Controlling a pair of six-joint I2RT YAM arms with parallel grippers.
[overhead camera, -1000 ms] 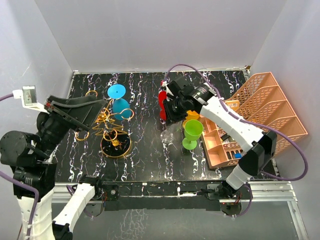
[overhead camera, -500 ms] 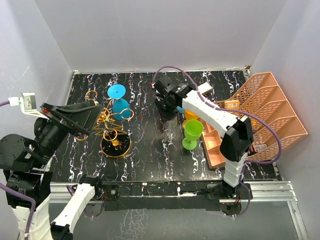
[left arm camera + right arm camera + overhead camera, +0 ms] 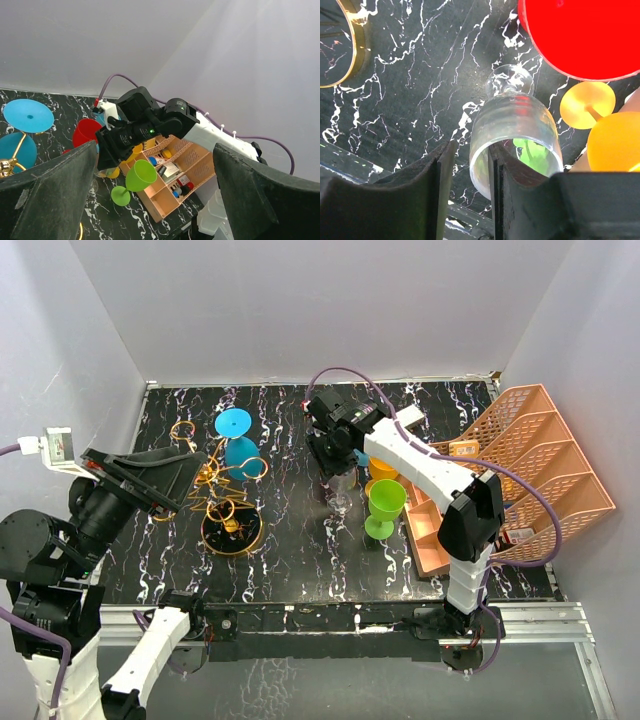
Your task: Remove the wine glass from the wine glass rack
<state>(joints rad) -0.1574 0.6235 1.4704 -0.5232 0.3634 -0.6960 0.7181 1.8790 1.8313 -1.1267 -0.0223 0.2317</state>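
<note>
Inside pale walls [image 3: 300, 310], on black veined table [image 3: 290, 540], left claw [image 3: 154, 147] gapes; right claw [image 3: 472, 146] at clear glass [image 3: 515, 120], hold unclear.

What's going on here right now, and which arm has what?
The right pincer straddles the rim of a clear wine glass, which stands upright on the table beside a green glass. Its fingers are slightly apart, so the glass looks loose rather than gripped. The left pincer is wide open and empty, beside the gold rack, where a blue glass hangs.
</note>
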